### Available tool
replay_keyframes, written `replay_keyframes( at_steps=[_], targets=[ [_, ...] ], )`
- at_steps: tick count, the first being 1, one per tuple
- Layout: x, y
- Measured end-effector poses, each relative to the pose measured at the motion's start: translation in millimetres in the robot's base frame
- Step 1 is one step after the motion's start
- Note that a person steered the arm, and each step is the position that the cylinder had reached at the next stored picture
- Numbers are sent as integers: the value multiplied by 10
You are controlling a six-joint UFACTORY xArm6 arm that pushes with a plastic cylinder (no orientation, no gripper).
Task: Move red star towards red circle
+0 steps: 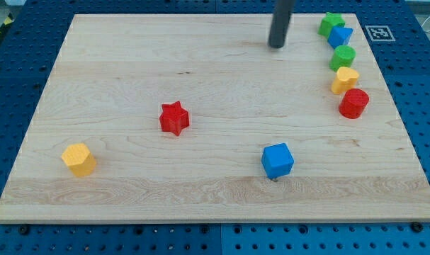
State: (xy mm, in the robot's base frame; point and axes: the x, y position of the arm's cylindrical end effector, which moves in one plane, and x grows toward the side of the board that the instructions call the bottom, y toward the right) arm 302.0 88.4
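The red star (174,118) lies left of the board's middle. The red circle (354,103) sits near the board's right edge, at the bottom of a column of blocks. My tip (276,46) is at the view's top, right of centre, far above and to the right of the red star and to the upper left of the red circle. It touches no block.
Above the red circle, along the right edge, stand a yellow heart (345,80), a green circle (343,57), a blue block (340,36) and a green star (331,23). A blue cube (278,161) sits low centre-right. A yellow hexagon (78,159) sits low left on the wooden board (129,71).
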Motion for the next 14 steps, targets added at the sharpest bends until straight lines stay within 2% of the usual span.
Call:
replay_keyframes(
  at_steps=[2,3,4,5,9,12,14],
  targets=[
    [611,-1582],
    [1031,-2155],
    [1551,-2173],
    [1804,-2163],
    [1781,-1427],
    [1427,-929],
    [1594,-513]
  ],
)
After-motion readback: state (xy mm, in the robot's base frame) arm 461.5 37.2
